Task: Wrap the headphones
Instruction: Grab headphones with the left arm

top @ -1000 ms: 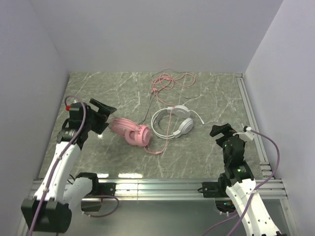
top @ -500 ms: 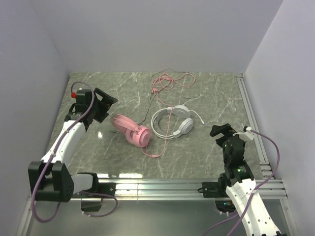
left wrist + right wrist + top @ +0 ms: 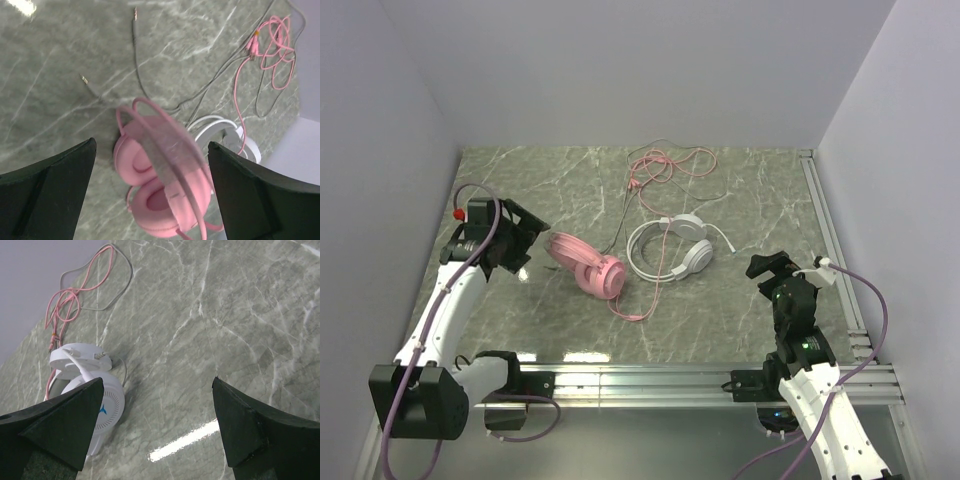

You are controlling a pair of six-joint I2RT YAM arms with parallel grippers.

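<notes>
**Both sets of fingers spread wide and empty; both headsets loose on the counter**

Top external view. You have the pink headset lying left of centre on the grey marbled counter. The white headset sits just beside it to the right. The pink cable is bunched in loose loops at upper centre, near the back wall. The left fingers hang at middle left, near the pink headset, spread wide and gripping nothing. The right fingers are at middle right, well apart from the white headset, also wide and empty.

Left wrist view. The two dark fingers fill the lower corners with a broad gap between them. The pink headset lies in that gap at lower centre, resting on the counter. Whether either finger touches it, you cannot tell. The white headset shows beyond it at right. A loose plug lies at the top, left of centre.

Right wrist view. The fingers are again in the lower corners, with bare counter between them. The white headset is at left, partly hidden by one finger. The cable loops are at upper left.
</notes>
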